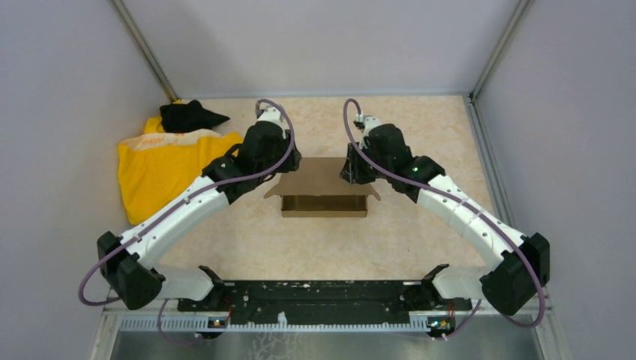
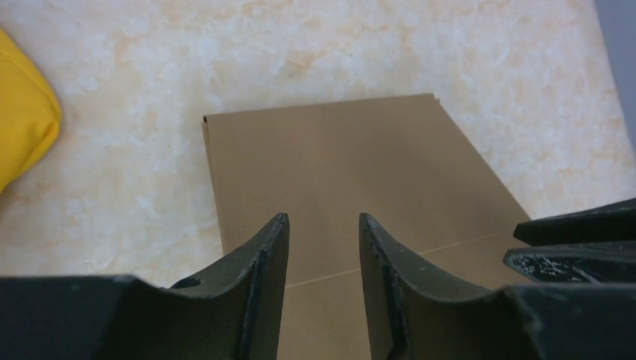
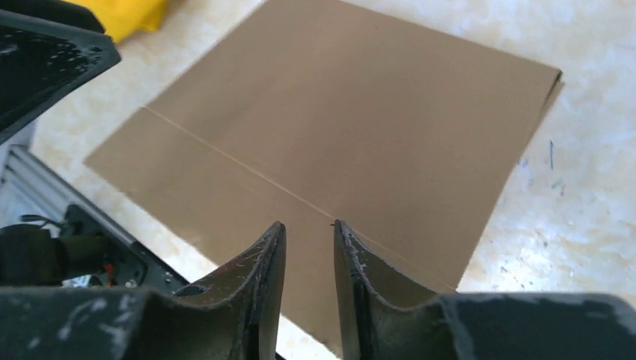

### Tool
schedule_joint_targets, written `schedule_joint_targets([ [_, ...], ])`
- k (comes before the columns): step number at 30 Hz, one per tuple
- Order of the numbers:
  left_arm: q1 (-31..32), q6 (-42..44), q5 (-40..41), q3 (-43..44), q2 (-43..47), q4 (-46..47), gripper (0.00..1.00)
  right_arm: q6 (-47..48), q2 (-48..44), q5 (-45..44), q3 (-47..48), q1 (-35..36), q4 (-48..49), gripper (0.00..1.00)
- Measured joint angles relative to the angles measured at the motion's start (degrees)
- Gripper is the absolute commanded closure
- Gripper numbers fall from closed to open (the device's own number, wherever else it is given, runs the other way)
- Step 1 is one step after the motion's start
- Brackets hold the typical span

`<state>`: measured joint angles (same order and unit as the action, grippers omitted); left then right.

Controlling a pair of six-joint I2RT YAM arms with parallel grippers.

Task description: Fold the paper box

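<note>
The brown cardboard paper box (image 1: 322,180) lies mid-table, its flat top panel facing up and a darker open side (image 1: 324,204) toward the arm bases. Small flaps stick out at its left and right front corners. My left gripper (image 1: 291,161) hovers over the panel's left edge, and in the left wrist view (image 2: 322,225) it is open and empty above the cardboard (image 2: 337,157). My right gripper (image 1: 351,171) is over the panel's right edge. In the right wrist view (image 3: 308,229) it is open with a narrower gap, empty, above a crease line in the cardboard (image 3: 352,112).
A yellow cloth (image 1: 161,169) with a black cloth (image 1: 187,116) on it lies at the far left; its edge shows in the left wrist view (image 2: 22,127). Grey walls enclose the table on three sides. The black base rail (image 1: 322,296) runs along the near edge.
</note>
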<state>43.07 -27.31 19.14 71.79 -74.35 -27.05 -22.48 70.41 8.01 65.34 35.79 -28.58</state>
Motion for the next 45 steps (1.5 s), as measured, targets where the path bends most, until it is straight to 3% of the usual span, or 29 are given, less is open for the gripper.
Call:
schedule_joint_targets([
  [6, -0.3, -0.3, -4.8, -4.2, -2.6, 1.0, 0.63, 1.9, 1.2, -2.9, -2.8, 0.0, -0.9, 0.78],
  [15, -0.3, -3.1, -8.8, -17.2, -3.1, 2.2, 0.62, 1.4, 0.2, -3.7, -18.9, 0.0, 1.9, 0.81],
  [20, -0.3, -3.7, -9.3, -22.7, -2.4, 3.1, 0.62, 0.1, -0.2, -3.7, -23.2, -0.1, 2.8, 0.83],
  [24, -0.3, -3.5, -9.4, -22.9, -2.4, 3.2, 0.56, -0.6, -0.3, -3.6, -23.3, -0.1, 3.7, 0.85],
  [28, -0.3, -2.8, -9.7, -21.5, -1.3, 2.6, 0.46, -1.3, -3.1, -3.1, -22.4, -0.1, 2.9, 0.79],
  [33, -0.3, -1.1, -9.2, -17.5, 5.8, 1.6, 0.32, -1.8, -8.1, -1.9, -14.3, -0.1, 1.1, 0.72],
  [38, -0.3, 0.7, -7.8, -14.4, 11.0, 1.9, 0.36, -1.6, -8.3, -1.2, -7.0, -0.1, 1.0, 0.76],
  [45, -0.4, 1.5, -9.1, -16.2, 5.3, 3.2, 0.46, -1.0, -0.1, -3.3, -8.2, -0.1, 0.2, 0.78],
])
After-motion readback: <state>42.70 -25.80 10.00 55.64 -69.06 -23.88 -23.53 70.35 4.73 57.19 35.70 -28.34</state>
